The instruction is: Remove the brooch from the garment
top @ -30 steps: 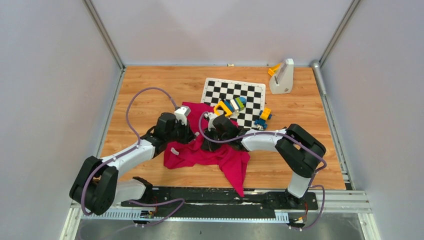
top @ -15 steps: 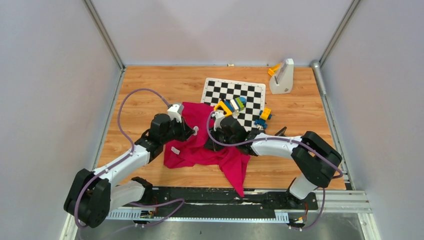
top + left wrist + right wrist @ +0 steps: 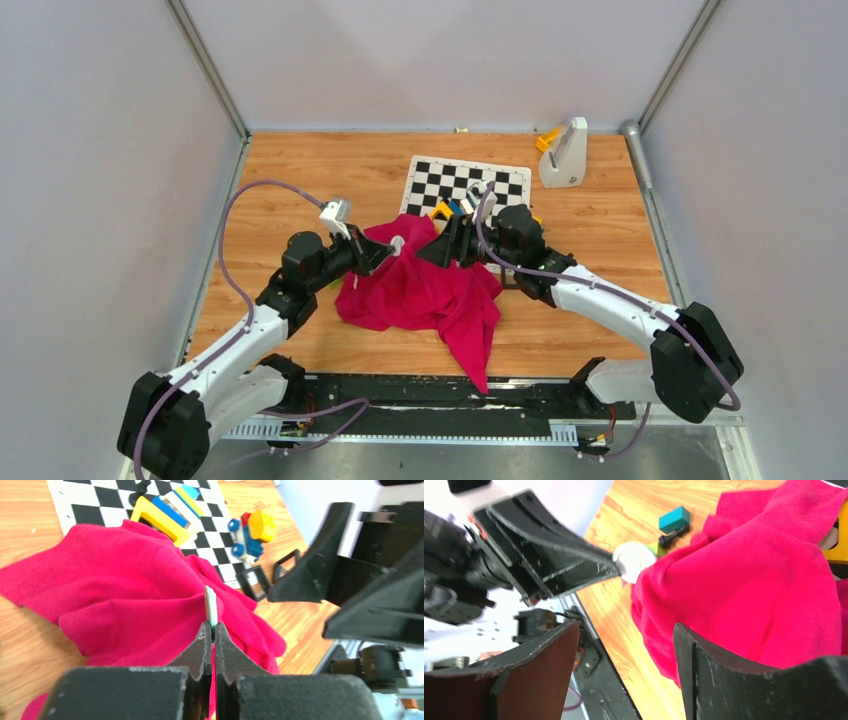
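The brooch [image 3: 397, 243] is a small pale disc, seen edge-on in the left wrist view [image 3: 210, 607] and as a whitish round in the right wrist view [image 3: 631, 560]. My left gripper [image 3: 386, 250] [image 3: 213, 628] is shut on its rim, lifted above the table. The magenta garment [image 3: 425, 295] [image 3: 125, 595] [image 3: 764, 595] lies bunched on the wood, and one fold rises to a peak that touches the brooch. My right gripper [image 3: 440, 250] [image 3: 624, 630] stands open just right of that peak, holding nothing. One of its black fingers [image 3: 320, 565] shows in the left wrist view.
Behind the garment lies a chequered board [image 3: 470, 185] [image 3: 100, 500] with coloured toy blocks [image 3: 165, 510] and a toy car [image 3: 250, 527]. Black square frames [image 3: 252, 575] lie beside it. A white stand [image 3: 563, 155] is at the back right. A teal block [image 3: 674, 519] lies on the wood.
My right gripper has opened, let go of the cloth and risen. My left gripper has risen, still shut on the brooch, pulling a fold of garment up.
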Tool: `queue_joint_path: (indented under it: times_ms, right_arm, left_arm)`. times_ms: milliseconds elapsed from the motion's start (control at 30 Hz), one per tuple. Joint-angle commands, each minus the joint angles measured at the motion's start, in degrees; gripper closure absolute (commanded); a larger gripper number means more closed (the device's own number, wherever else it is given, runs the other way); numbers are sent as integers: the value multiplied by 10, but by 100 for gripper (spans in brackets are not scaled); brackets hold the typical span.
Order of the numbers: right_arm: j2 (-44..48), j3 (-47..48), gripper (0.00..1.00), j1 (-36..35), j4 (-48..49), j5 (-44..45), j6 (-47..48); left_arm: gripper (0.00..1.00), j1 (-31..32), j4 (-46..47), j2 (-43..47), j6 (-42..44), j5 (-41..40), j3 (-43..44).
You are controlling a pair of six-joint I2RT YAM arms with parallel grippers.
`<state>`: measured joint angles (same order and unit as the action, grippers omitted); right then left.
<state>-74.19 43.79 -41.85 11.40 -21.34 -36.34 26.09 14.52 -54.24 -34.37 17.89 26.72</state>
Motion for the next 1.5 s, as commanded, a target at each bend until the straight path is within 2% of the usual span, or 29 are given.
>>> queue_joint_path:
  times_ms: [0,367,500,700,800,967,1267,1467]
  right_arm:
    - [-1,-5,29,27,76,-75,-121]
    - [-83,7,43,37,207,-119,-259]
    - [-103,6,44,37,241,-128,-287]
    - [-107,-7,55,37,293,-123,-320]
    - [-104,-11,55,37,298,-115,-325]
    - [-112,-10,48,39,285,-102,-332]
    - [-136,-6,48,54,325,-121,-344]
    - [-141,-2,58,55,350,-134,-346]
  left_arm:
    - [100,-2,80,43,-49,39,-17]
    - [100,-5,120,73,-106,44,-25]
    - [100,-9,154,80,-140,43,-40]
    - [100,-13,202,74,-180,56,-58]
    - [100,-17,217,71,-194,65,-63]
    - [100,-25,258,70,-220,76,-75]
    - [100,-29,292,59,-256,104,-77]
    - [100,-30,307,47,-265,117,-81]
